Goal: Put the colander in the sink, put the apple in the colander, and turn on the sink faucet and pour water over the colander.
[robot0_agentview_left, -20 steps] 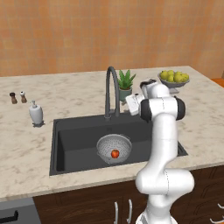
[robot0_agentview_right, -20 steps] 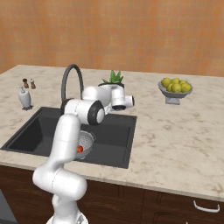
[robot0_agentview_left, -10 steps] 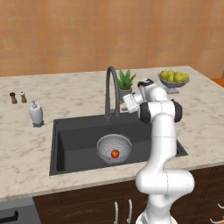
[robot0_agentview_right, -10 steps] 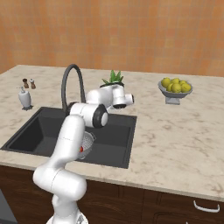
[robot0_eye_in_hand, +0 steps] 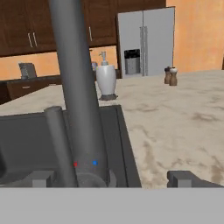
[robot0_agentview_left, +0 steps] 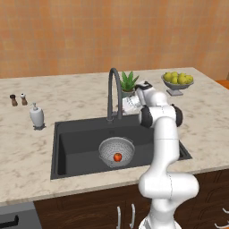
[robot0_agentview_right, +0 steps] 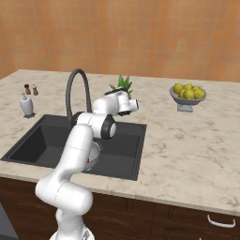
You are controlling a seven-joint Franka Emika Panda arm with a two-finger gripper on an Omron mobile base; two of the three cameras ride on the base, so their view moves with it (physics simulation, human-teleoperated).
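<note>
We are holding our pincer (robot0_eye_in_hand: 113, 178) just beside the base of the sink faucet (robot0_agentview_left: 114, 94), low over the desk (robot0_agentview_left: 80, 96) behind the sink (robot0_agentview_left: 67, 143). In the hand view its two dark fingertips (robot0_eye_in_hand: 186, 178) are standing wide apart at the bottom edge, with the thick grey faucet column and a thinner lever rising between them; the fingers are gripping nothing. Small red and blue dots are showing near the foot of the column.

The colander (robot0_agentview_left: 116, 152) is sitting in the sink, on the basin floor toward the right of centre, and the apple (robot0_agentview_left: 117, 157) is lying inside it. In the right base view we are seeing the colander (robot0_agentview_right: 95, 154) partly hidden behind our own arm, and the faucet (robot0_agentview_right: 77, 91) arching over the sink (robot0_agentview_right: 42, 140).

On the desk, a white soap dispenser (robot0_agentview_left: 36, 116) is standing left of the sink, with two small shakers (robot0_agentview_left: 18, 99) further back. A potted plant (robot0_agentview_left: 129, 82) is sitting just behind the faucet, and a footed bowl of yellow-green fruit (robot0_agentview_left: 177, 82) is standing well to the right. The hand view is also showing the soap dispenser (robot0_eye_in_hand: 105, 78), the shakers (robot0_eye_in_hand: 170, 75) and a refrigerator (robot0_eye_in_hand: 145, 43) beyond the desk.
</note>
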